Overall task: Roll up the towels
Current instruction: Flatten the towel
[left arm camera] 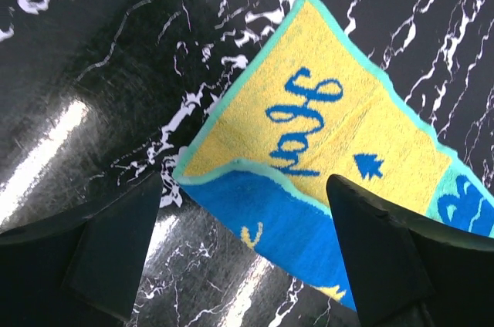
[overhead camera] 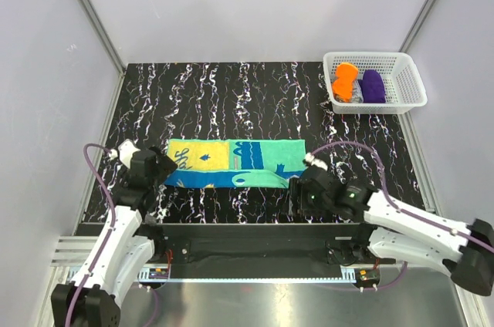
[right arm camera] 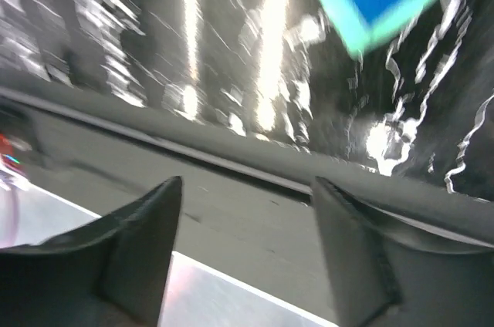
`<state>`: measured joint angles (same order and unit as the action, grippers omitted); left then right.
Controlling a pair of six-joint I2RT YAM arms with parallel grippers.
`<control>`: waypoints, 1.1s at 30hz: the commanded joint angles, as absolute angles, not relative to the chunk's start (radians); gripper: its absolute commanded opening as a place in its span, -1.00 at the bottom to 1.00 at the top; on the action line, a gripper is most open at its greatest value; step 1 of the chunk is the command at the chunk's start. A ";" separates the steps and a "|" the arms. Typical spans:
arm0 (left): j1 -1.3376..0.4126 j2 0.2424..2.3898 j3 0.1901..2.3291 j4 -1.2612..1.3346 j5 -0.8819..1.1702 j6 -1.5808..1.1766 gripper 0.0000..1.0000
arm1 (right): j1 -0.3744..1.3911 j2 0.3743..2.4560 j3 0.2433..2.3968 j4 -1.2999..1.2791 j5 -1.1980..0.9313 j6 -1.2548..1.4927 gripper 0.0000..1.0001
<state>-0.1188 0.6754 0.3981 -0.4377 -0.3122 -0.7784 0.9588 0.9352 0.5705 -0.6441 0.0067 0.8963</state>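
left wrist view: with left claw (left arm camera: 243, 188), right claw (right arm camera: 247, 184) both open, empty, pinch folded near edge of towel (left arm camera: 340, 134), roll tight, straight.

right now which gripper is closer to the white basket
Right. The right gripper sits by the towel's near right corner, with the white basket at the table's far right corner. The left gripper is at the towel's left end, clearly farther.
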 commanded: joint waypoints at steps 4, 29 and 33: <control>-0.081 0.736 0.466 -0.322 -0.331 -0.738 0.72 | 0.959 0.931 0.817 -0.808 0.340 0.842 0.64; -0.075 0.764 0.314 -0.135 -0.158 -0.707 0.25 | 0.922 1.428 0.916 -0.743 0.460 0.781 0.47; -0.075 0.756 0.307 -0.126 -0.158 -0.704 0.12 | 0.893 1.460 0.923 -0.710 0.456 0.749 0.42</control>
<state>-0.0792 0.7734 0.3149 -0.1913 -0.1749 -0.7242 0.9176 1.4506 0.8772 -0.7563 0.4072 0.7780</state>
